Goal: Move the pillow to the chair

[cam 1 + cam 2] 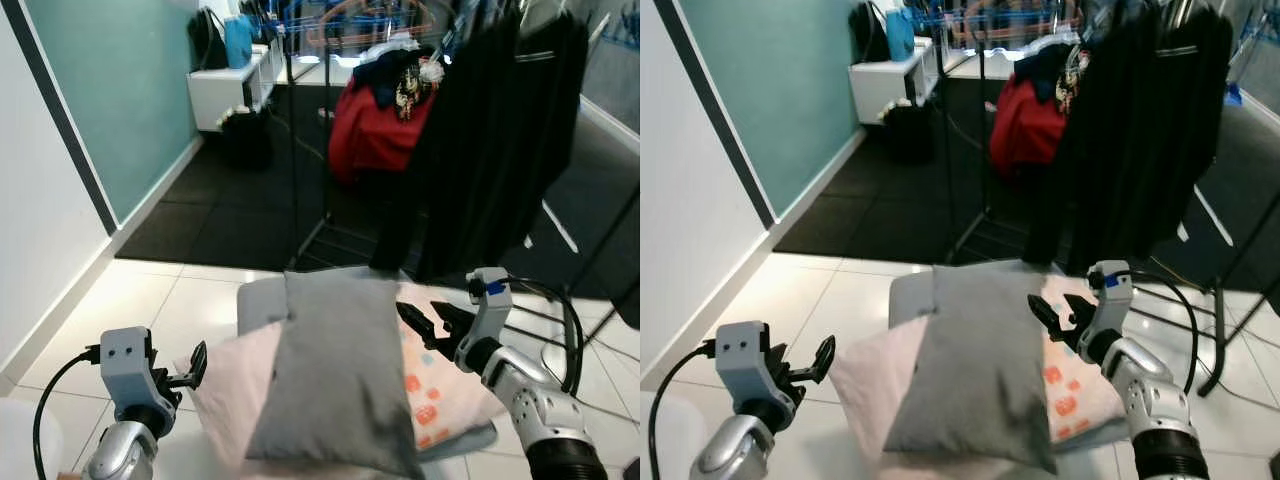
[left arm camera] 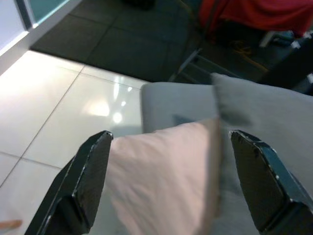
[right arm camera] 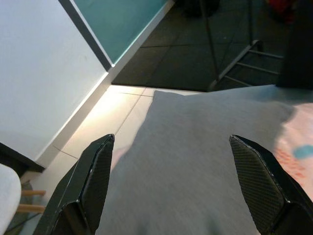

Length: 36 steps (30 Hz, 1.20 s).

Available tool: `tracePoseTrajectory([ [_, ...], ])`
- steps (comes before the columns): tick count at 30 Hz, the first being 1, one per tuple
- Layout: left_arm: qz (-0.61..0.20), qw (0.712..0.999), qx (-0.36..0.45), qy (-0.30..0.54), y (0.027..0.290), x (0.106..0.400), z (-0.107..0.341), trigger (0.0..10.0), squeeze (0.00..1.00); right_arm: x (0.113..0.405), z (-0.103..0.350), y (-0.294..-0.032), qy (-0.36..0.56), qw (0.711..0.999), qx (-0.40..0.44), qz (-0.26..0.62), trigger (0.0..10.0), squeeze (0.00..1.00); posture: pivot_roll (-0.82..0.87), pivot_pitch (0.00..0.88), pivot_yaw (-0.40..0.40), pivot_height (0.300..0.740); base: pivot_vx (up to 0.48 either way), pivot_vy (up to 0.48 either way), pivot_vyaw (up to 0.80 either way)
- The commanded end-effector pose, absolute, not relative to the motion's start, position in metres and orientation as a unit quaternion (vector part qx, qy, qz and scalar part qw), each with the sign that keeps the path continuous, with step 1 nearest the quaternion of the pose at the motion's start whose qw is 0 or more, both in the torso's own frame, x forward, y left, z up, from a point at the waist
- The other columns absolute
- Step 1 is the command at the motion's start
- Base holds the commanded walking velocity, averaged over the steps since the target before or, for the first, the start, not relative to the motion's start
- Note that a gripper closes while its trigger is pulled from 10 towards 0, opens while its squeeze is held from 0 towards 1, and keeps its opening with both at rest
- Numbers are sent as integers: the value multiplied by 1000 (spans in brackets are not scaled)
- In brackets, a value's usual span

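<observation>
Both grippers, left gripper (image 1: pixel 195 365) and right gripper (image 1: pixel 425 322), flank the grey pillow (image 1: pixel 340 365) with jaws released, reaching to grasp; closing on it comes next.

Grey pillow (image 1: pixel 335 370) atop pale pink pillow (image 1: pixel 235 385); white pillow (image 1: pixel 440 385) (orange and blue print); teal wall (image 1: pixel 110 90).

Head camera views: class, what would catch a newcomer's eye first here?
A grey pillow lies on top of a pale pink pillow in the middle, on a grey seat. The left gripper and right gripper flank it, both open. Behind stands a rack of dark clothes with a red garment.
</observation>
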State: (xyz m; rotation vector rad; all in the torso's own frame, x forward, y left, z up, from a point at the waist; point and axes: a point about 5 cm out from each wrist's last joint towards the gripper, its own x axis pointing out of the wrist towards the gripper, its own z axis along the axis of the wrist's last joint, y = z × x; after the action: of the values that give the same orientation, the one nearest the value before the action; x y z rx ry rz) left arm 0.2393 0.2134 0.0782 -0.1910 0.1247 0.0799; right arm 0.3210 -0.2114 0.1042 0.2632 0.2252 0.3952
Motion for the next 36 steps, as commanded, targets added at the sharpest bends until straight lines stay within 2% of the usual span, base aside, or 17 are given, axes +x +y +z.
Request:
tracePoseTrajectory([
  [1,40,992,-85,79,214,238,74,10000,0,318,99,-216,128,966,126,184,10000,0,-191,53,-4,740,0,0,0],
  [5,41,993,-64,94,214,237,71,10000,0,319,97,-217,139,967,124,175,10000,0,-190,54,-3,740,0,-360,0],
  [9,43,991,-76,99,213,236,69,10000,0,317,91,-219,158,966,114,168,10000,0,-189,53,-3,740,0,-431,0],
  [16,41,989,-89,108,211,236,66,10000,0,318,79,-228,225,963,63,133,10000,0,-194,42,-3,740,0,0,0],
  [31,81,985,-86,129,225,233,61,10000,0,310,64,-233,289,947,53,127,10000,0,-191,55,1,740,0,0,0],
  [36,89,982,-83,142,228,232,59,10000,0,311,65,-233,293,946,54,127,10000,0,-192,60,-5,740,-435,0,0],
])
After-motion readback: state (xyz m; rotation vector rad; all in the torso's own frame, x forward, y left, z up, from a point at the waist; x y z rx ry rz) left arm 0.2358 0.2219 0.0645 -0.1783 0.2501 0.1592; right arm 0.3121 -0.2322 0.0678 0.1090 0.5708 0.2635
